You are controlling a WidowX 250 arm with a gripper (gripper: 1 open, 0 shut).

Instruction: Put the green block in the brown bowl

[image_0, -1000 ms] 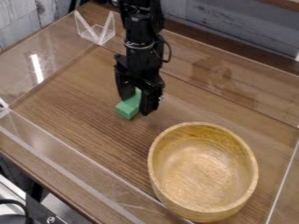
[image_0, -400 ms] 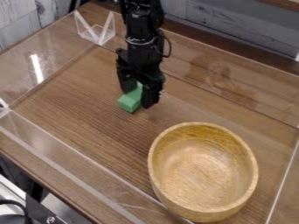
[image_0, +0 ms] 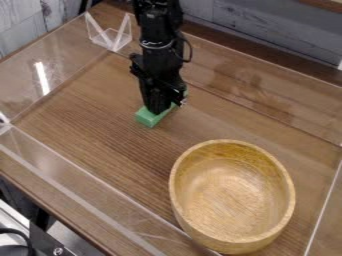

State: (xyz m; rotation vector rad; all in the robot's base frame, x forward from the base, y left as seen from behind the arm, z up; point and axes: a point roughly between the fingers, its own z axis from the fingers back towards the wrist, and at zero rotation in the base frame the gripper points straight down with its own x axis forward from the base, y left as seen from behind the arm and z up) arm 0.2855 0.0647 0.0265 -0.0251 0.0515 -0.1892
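As you bring the black gripper [image_0: 159, 101] down from the far edge of the worktop [image_0: 100, 133], your items read as follows. Item: one green block [image_0: 155, 116], lying on the worktop toward its left edge, under the fingertips, its near end uncovered; the arm probably comes from above so the fingers can straddle it. Item: the pincer, its spread hidden by its own dark bulk; whether it clamps the block, you cannot tell. Item: one brown bowl [image_0: 233, 197], near the right corner, mouth upward, presumably ready for the drop. Markings: none legible.
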